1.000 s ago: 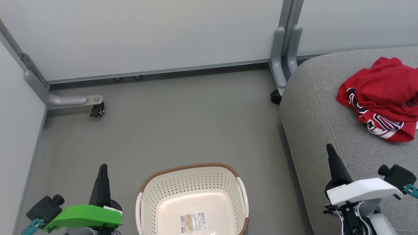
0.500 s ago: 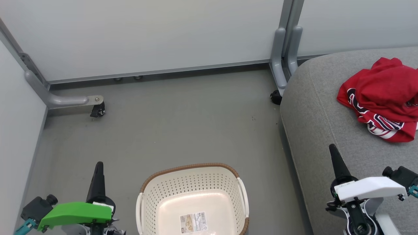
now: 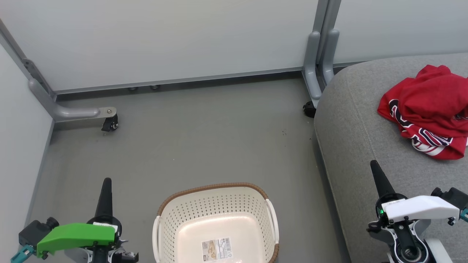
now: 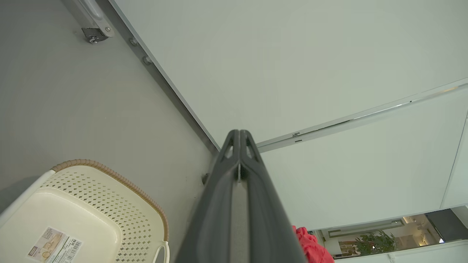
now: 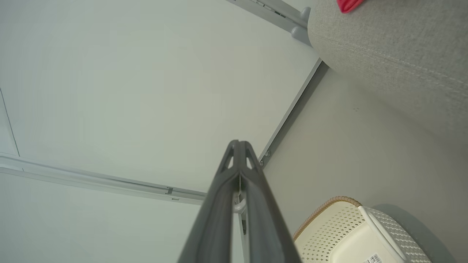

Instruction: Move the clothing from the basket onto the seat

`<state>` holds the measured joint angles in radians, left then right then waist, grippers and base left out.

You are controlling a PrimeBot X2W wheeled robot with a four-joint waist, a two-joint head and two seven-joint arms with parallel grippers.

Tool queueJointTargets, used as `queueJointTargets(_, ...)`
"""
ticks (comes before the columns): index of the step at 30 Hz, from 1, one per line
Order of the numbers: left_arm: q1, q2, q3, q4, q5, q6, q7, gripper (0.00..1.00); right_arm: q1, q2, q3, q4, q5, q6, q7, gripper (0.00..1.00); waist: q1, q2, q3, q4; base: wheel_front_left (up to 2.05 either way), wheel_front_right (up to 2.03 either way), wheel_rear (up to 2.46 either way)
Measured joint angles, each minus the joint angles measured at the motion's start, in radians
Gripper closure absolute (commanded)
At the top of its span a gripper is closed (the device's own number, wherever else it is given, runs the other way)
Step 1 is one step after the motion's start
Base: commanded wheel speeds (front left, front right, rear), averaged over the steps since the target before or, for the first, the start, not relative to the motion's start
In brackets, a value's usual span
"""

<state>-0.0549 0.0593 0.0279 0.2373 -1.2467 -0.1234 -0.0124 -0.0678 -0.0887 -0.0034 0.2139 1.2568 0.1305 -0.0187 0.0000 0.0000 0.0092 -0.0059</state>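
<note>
The red clothing lies crumpled on the grey seat at the right, its black-and-white lettering facing the front. The cream basket with the brown rim stands on the floor at the bottom centre, holding just its paper label. My left gripper is shut with nothing in it, left of the basket. My right gripper is shut and empty, over the seat's front part, well short of the clothing. The wrist views show the basket, a bit of red cloth, and both finger pairs pressed together.
Grey partition walls close the back and left. A partition leg with a castor sits on the floor at the left, and another post with a castor stands by the seat's corner. Grey floor spreads between the basket and the wall.
Both arms are still near the bottom of the head view; the left gripper shifted slightly left and the right slightly right. Clothing and basket stayed put.
</note>
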Motion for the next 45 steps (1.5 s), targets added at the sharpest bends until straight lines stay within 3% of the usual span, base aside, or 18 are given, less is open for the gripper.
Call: queueJointTargets(45, -0.039, 0.0, 0.062, 0.006, -0.333, -0.004, 0.1, 1.0, -0.028, 0.018, -0.078, 0.026, 0.33, 0.0, 0.101, 1.0, 0.0, 0.0, -0.005, 0.005, 0.0, 0.0, 0.0)
